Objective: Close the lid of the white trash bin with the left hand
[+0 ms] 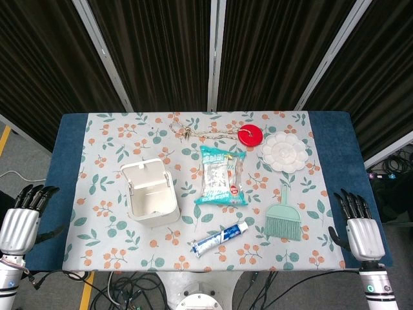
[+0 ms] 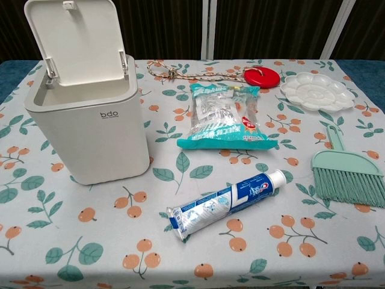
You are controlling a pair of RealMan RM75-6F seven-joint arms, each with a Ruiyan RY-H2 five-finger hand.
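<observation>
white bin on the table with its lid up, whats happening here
Nothing is being handled yet. The white trash bin stands with its lid still raised. The left hand and right hand both hover off the table's near corners, fingers apart, holding nothing. The snack bag, toothpaste and brush lie untouched.

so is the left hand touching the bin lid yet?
Apart. In the head view the left hand sits off the table's left edge, with bare tablecloth between it and the white trash bin, whose lid stands open.

Chest view's right edge crops the brush (image 2: pixel 352 176).
</observation>
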